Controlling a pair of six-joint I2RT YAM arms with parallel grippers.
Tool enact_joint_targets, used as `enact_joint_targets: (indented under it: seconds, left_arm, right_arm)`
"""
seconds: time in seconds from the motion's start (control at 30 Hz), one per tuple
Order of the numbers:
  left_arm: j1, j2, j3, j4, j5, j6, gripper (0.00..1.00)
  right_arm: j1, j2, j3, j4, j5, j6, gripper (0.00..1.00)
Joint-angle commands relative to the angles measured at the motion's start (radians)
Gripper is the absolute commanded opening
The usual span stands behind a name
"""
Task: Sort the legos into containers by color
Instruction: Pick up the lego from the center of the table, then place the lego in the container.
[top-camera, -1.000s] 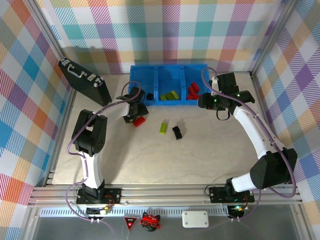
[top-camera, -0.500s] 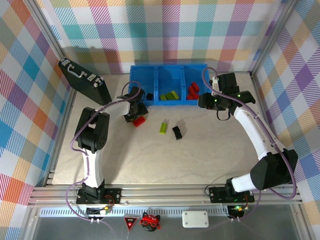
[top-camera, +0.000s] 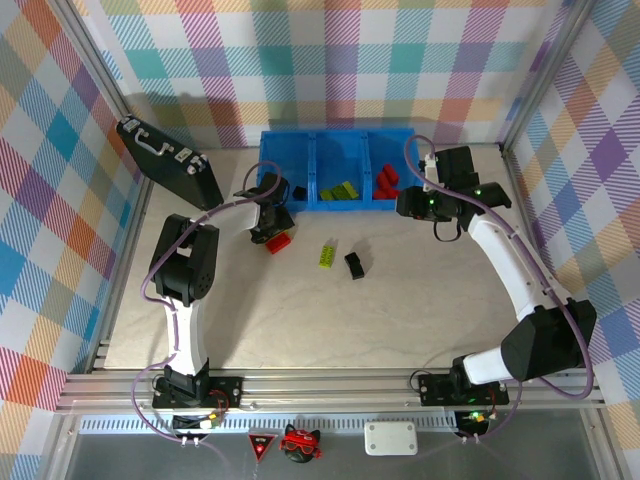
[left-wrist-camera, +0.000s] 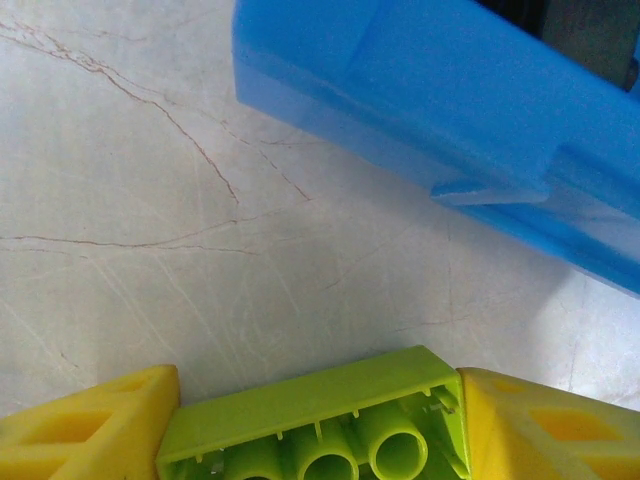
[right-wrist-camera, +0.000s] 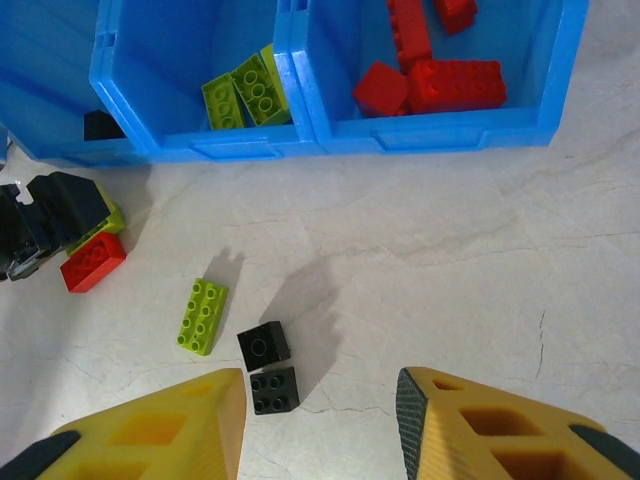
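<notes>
Two arms of white links and black joints — lilac cables, yellow wedge-shaped gripper fingers.

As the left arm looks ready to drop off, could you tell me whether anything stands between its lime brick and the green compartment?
The left gripper holds the lime brick just short of the bin's blue near wall. That wall and a divider stand between it and the middle compartment holding the green bricks; the brick probably has to go over them.

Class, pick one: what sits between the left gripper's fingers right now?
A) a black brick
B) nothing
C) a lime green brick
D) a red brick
C: the left wrist view shows a lime green brick spanning the gap between the left gripper's two yellow fingers.
</notes>
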Motion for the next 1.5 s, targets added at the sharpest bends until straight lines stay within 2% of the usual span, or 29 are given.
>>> enact_joint_targets:
  seconds: [0.0, 0.27, 0.57, 0.8, 1.13, 1.27, 1.47]
  left_arm:
    - [0.011, -0.033, 0.022, -0.013, 0.017, 0.018, 0.67]
    - [-0.002, -0.066, 0.117, -0.047, 0.051, 0.036, 0.66]
    - [-0.046, -0.021, 0.284, -0.054, 0.112, 0.045, 0.66]
    - [-0.101, 0.009, 0.354, 0.056, 0.147, 0.040, 0.66]
    - [-0.168, 0.077, 0.372, 0.314, 0.106, 0.051, 0.66]
    - [-0.190, 0.130, 0.424, 0.343, 0.065, 0.067, 0.66]
    - [-0.256, 0.207, 0.516, 0.363, -0.059, 0.189, 0.67]
  right_arm:
    - [-0.003, -0.035, -0.009, -0.006, 0.002, 0.014, 0.46]
    - [-0.003, -0.043, -0.008, -0.009, 0.003, 0.014, 0.46]
    - [-0.003, -0.068, -0.018, -0.019, 0.023, 0.019, 0.46]
    - [-0.003, -0.095, -0.045, -0.019, 0.032, 0.025, 0.46]
    - [-0.003, -0.122, -0.083, -0.012, 0.032, 0.040, 0.46]
    - [-0.003, -0.134, -0.106, -0.004, 0.027, 0.048, 0.46]
    - [-0.003, -0.140, -0.121, -0.001, 0.029, 0.048, 0.46]
